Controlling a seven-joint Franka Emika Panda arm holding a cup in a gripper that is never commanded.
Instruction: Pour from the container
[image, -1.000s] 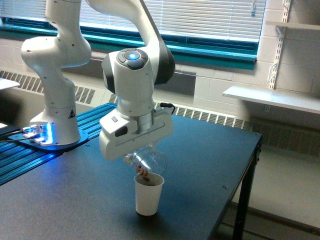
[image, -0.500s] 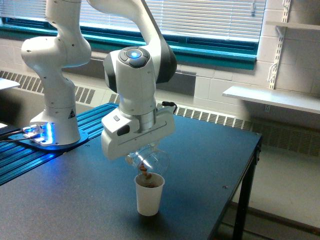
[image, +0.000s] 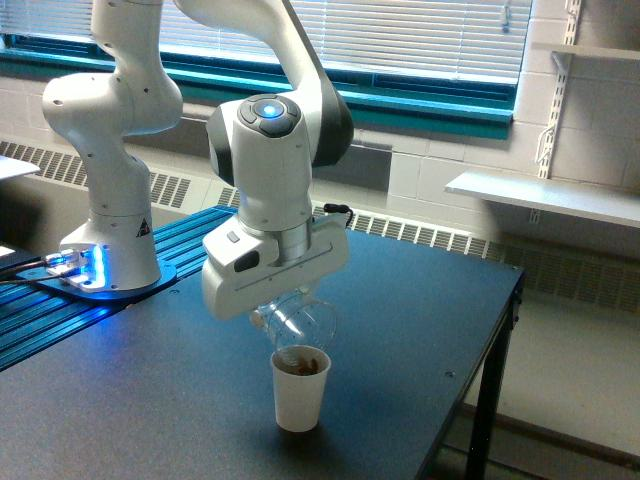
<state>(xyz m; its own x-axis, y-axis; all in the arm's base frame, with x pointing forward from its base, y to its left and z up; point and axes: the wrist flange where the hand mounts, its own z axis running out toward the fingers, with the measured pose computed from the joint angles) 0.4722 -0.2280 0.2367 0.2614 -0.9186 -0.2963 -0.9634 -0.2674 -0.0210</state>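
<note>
Container (image: 298, 322): one clear rounded jar, clamped in the gripper (image: 285, 312) beneath the arm's white hand and tipped over hard, mouth down, directly above the paper cup (image: 300, 390). Mouth and cup rim are close but apart. The jaws themselves are hidden behind the hand housing; that they are closed on the jar is inferred from the jar hanging there unsupported.

Change noted: half a second ago brown pieces were falling from the jar's mouth toward the cup. That stream is now gone, and the jar's walls look empty, though glare leaves this uncertain. The cup shows brown contents up near its rim. The arm's pose is virtually unchanged over the same interval. Judgement: the pour appears complete or very nearly so; what remains is probably to right the jar.

Count: one jar, one cup, one robot arm (image: 270, 160). The cup stands upright on the dark table (image: 420, 310), toward its front edge and well clear of its right edge in the exterior view. The arm's base sits on a blue rail platform (image: 190, 240) at the table's left.
</note>
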